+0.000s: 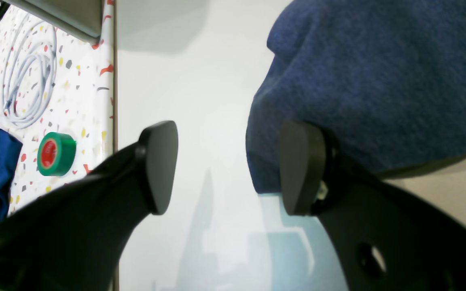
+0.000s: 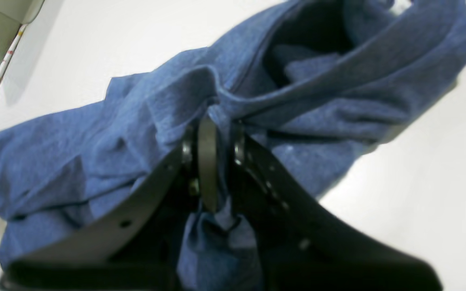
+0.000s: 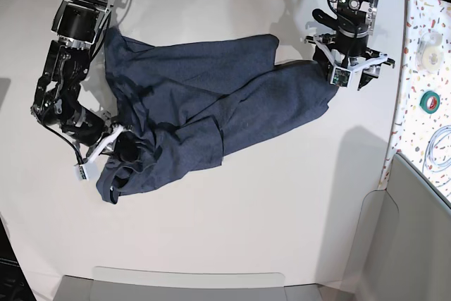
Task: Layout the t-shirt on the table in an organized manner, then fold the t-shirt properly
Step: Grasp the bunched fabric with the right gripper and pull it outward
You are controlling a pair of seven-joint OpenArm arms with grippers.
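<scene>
Crumpled t-shirt (image 3: pixel 211 107) across the table (image 3: pixel 246 230), right gripper (image 2: pixel 208 161) pinching a fold, left gripper (image 1: pixel 227 169) fingers spread beside its edge

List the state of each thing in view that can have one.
t-shirt: crumpled on the table, not laid flat, unfolded.
right gripper: shut on a bunch of t-shirt fabric.
left gripper: open, at the t-shirt's edge, holding nothing.
green tape roll: lying on the speckled strip.
white cable: coiled.
</scene>
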